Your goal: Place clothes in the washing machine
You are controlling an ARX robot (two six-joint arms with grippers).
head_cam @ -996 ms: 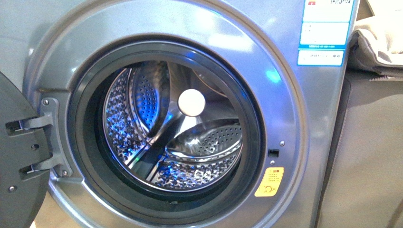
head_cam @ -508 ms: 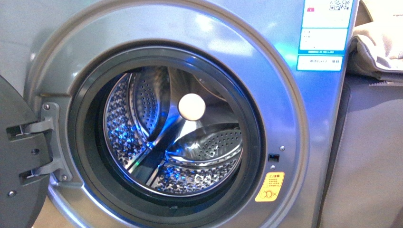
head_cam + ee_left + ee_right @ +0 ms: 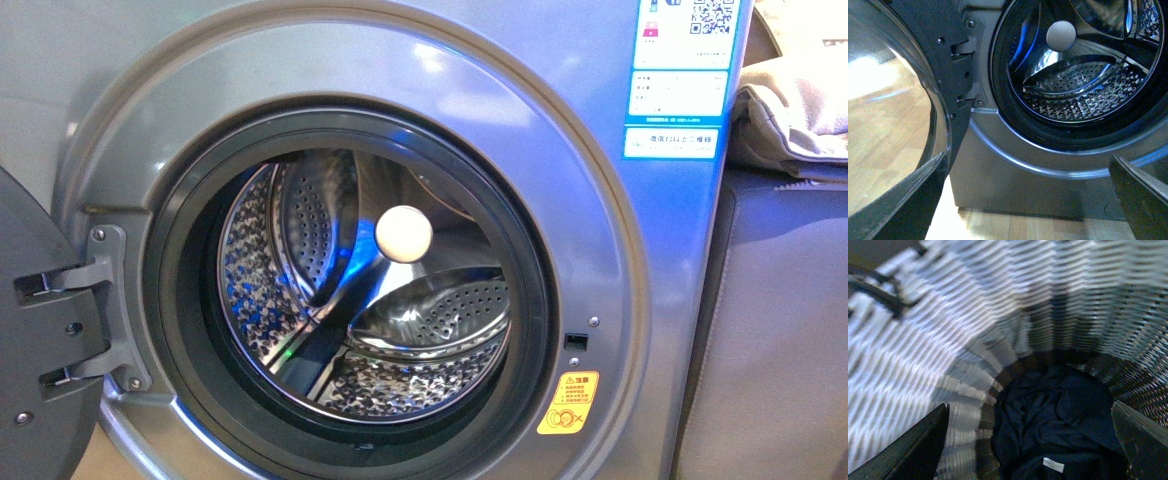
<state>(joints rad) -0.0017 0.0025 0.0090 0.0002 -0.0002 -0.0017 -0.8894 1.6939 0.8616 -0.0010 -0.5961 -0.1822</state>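
The silver-grey washing machine point(image 3: 620, 300) fills the front view, its door point(image 3: 35, 340) swung open at the left. The steel drum point(image 3: 370, 290) shows no clothes inside. The machine also shows in the left wrist view point(image 3: 1013, 180), where my left gripper point(image 3: 1033, 200) is open and empty, low in front of the machine's base. The dark navy clothes point(image 3: 1058, 425) lie crumpled at the bottom of a woven basket point(image 3: 938, 340) in the right wrist view, with a small white tag on them. My right gripper point(image 3: 1030, 442) is open above the clothes, inside the basket, apart from them.
A beige-cream cloth point(image 3: 795, 110) lies on a grey surface right of the machine. The door's glass bowl point(image 3: 893, 115) is at the left gripper's side. Wooden floor point(image 3: 1023, 225) shows under the machine. The basket walls surround the right gripper closely.
The front view has shifted a little, so the machine's labels and yellow sticker sit lower in the picture. The drum is unchanged.
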